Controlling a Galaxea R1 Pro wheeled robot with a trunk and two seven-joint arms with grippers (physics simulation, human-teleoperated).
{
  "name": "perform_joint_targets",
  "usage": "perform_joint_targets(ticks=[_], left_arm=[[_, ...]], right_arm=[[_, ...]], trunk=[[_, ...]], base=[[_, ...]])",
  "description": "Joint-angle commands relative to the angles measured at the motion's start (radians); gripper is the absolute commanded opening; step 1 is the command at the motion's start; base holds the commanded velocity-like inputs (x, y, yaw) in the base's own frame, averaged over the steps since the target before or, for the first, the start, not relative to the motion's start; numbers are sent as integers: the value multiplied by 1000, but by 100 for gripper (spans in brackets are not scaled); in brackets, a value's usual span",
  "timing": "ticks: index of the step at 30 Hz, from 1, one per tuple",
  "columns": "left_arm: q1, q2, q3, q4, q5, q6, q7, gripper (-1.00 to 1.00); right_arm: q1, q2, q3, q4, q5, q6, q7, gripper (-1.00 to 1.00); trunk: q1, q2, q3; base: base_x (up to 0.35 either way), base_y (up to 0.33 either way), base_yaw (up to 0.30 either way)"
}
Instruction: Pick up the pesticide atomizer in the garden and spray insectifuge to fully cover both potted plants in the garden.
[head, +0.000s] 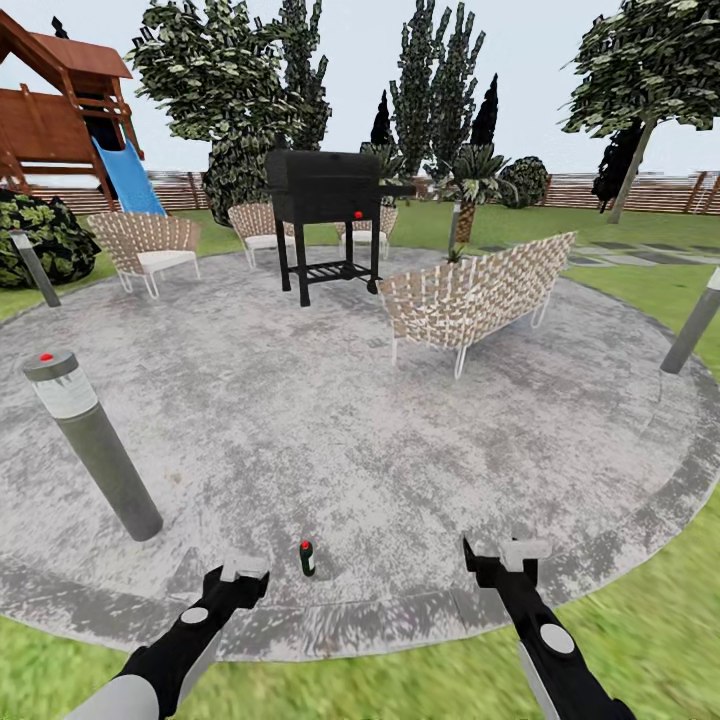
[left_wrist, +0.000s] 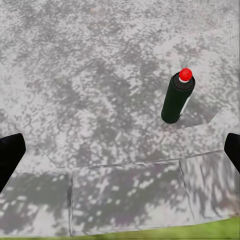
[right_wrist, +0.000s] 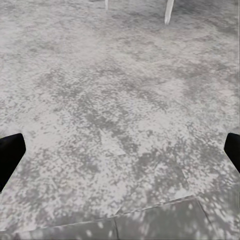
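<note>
The pesticide atomizer (head: 307, 558), a slim dark-green bottle with a red dot on top, stands upright on the grey mottled patio (head: 330, 420) near its front rim. My left gripper (head: 243, 572) hovers just left of it. In the left wrist view the atomizer (left_wrist: 177, 99) stands ahead and off to one side of the left gripper (left_wrist: 120, 155), whose dark fingertips (left_wrist: 10, 156) are wide apart, so it is open. My right gripper (head: 498, 558) hangs to the bottle's right, and in its wrist view the right gripper (right_wrist: 120, 155) is open over bare paving. The potted plants are out of view.
A grey bollard light (head: 95, 445) stands close at the left, another bollard (head: 693, 322) at the right. Beyond are a black grill (head: 325, 215), a wicker bench (head: 475, 295), wicker chairs (head: 150, 245), a play set with a blue slide (head: 125, 175) and a slatted fence (head: 650, 192). Lawn (head: 660, 610) rings the patio.
</note>
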Motion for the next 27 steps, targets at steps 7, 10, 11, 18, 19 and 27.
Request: perform_joint_targets(ticks=[7,10,11,18,19,27], left_arm=[[-1,2,-10,1,1,11,0,100],[-1,2,-10,1,1,12,-1,100],[-1,2,-10,1,1,12,-1,100],[-1,3,-7,1,7,10,-1,100],[-1,3,-7,1,8,10,-1,100],[-1,3,-3,1,12,2,0,100]], right_arm=[[0,-2,-4,1,0,-3,-1,100],[0,-2,-5,2,1,-3,-1,100],[0,-2,-6,2,1,-3,-1,100],[0,-2,-6,2,1,-4,-2,100],[0,-2,-5,2,1,-4,-3,100],[0,-2,-3,3,1,-4,-3,100]], trunk=[[27,-50,-29],[38,-71,-42],[42,-78,-47],[62,-113,-79],[63,-113,-84],[66,-115,-118]], base=[[0,0,-130],[0,0,-181],[0,0,-183],[0,0,-193],[0,0,-207],[0,0,-71]])
